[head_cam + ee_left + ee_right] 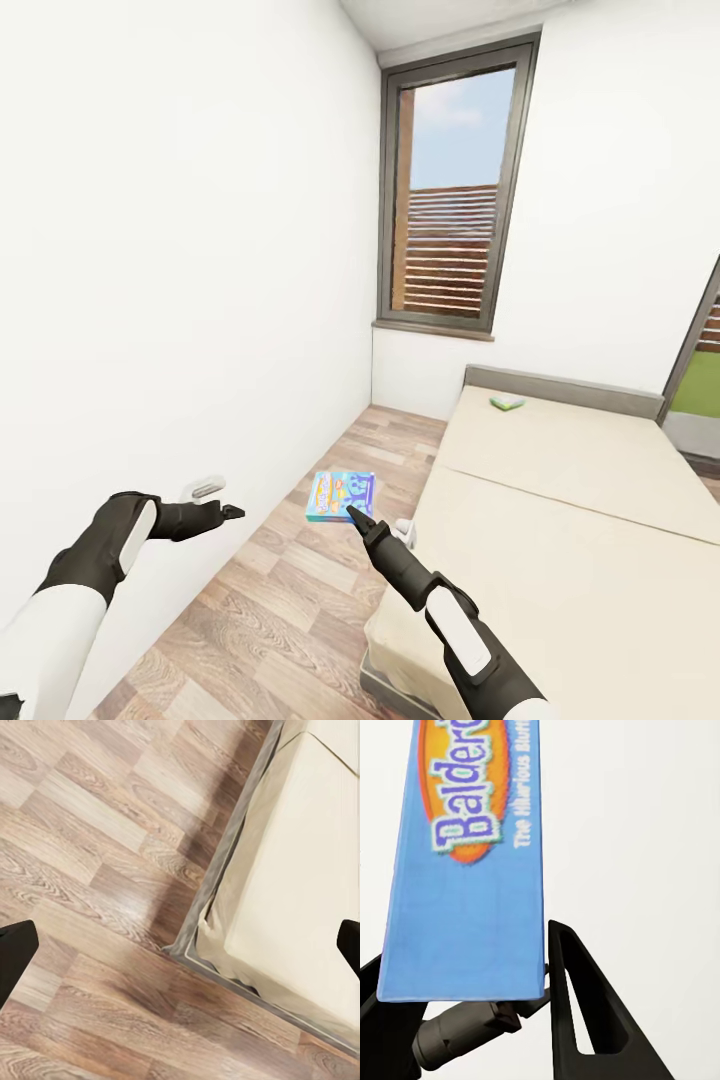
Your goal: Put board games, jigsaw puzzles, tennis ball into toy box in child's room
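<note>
Right gripper (352, 512) clamps blue board game (472, 870); left gripper (236, 512) spread wide over floor (90, 870).

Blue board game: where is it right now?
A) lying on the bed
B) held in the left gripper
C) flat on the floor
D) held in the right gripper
D: the blue board game sits clamped between the fingers of the right gripper, in the air beside the bed.

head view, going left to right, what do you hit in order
left end effector → blue board game held at the right end effector's tip → white-green board game far back on the bed
</note>
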Available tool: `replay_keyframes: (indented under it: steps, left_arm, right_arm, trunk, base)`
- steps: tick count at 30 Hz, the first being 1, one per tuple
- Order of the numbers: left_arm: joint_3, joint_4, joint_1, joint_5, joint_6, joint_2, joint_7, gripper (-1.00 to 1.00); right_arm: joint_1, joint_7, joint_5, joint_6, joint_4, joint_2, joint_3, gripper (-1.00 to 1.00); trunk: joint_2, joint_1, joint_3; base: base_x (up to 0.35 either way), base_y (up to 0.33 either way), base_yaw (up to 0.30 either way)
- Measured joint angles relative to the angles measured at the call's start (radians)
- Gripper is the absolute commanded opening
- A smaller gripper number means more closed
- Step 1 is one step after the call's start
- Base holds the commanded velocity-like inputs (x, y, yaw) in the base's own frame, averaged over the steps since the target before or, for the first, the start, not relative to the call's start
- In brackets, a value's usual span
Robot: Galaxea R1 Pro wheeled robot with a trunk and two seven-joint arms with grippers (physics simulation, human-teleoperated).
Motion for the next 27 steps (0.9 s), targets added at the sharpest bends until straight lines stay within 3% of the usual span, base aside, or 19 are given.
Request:
replay_keyframes:
  steps: [7,19,27]
  left_arm:
    - [-0.002,0.0,0.0,0.0,-0.001,-0.006,-0.001,1.0]
    - [-0.003,0.0,0.0,0.0,-0.002,-0.007,-0.002,1.0]
    - [-0.004,0.0,0.0,0.0,-0.002,-0.007,0.001,1.0]
  right_arm:
    - [0.0,0.0,0.0,-0.001,0.0,0.001,0.0,-1.0]
    - [0.0,0.0,0.001,0.0,-0.001,0.001,0.001,-1.0]
    - [0.0,-0.006,0.003,0.0,-0.004,0.003,0.004,-1.0]
  trunk:
    - [0.049,-0.027,0.033]
    - [0.05,-0.027,0.052]
    - [0.05,-0.027,0.055]
  base:
    - [0.0,0.0,0.0]
    - [-0.002,-0.006,0.0]
    - [-0.081,-0.22,0.043]
